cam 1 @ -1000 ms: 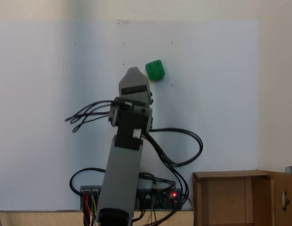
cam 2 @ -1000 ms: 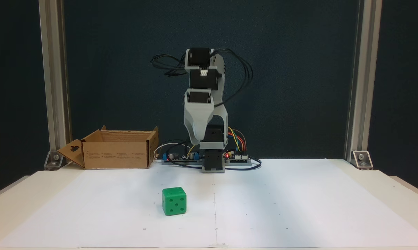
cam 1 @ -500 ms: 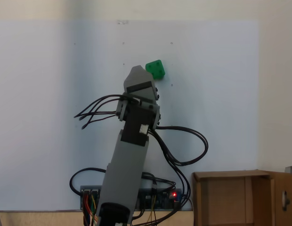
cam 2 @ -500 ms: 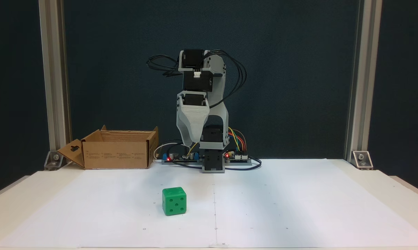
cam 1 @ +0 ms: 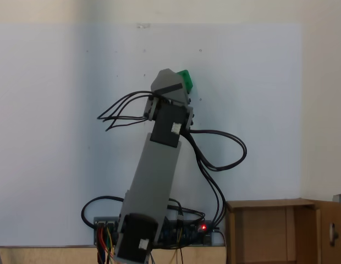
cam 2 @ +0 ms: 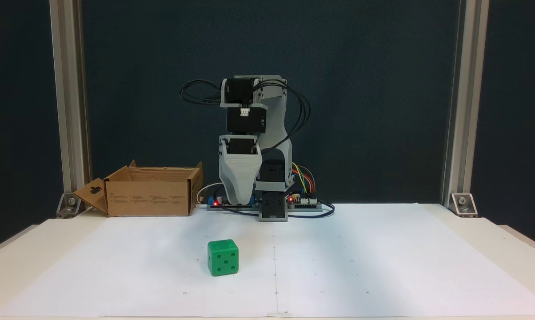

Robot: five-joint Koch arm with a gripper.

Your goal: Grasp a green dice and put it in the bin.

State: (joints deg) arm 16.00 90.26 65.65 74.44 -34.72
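Hand (cam 2: 235, 201) hiding jaws, green dice (cam 1: 186, 80) half covered

- The arm (cam 1: 159, 165) reaches farther out over the bench than a second ago, leaning more toward the right of a fixed view.
- Its grey gripper (cam 2: 235, 200) sits lower in a fixed view than before, its tip now down near the board behind it.
- From above, the gripper head now overlaps the green dice (cam 1: 186, 78), covering most of it; a second ago the whole dice showed clear of it.
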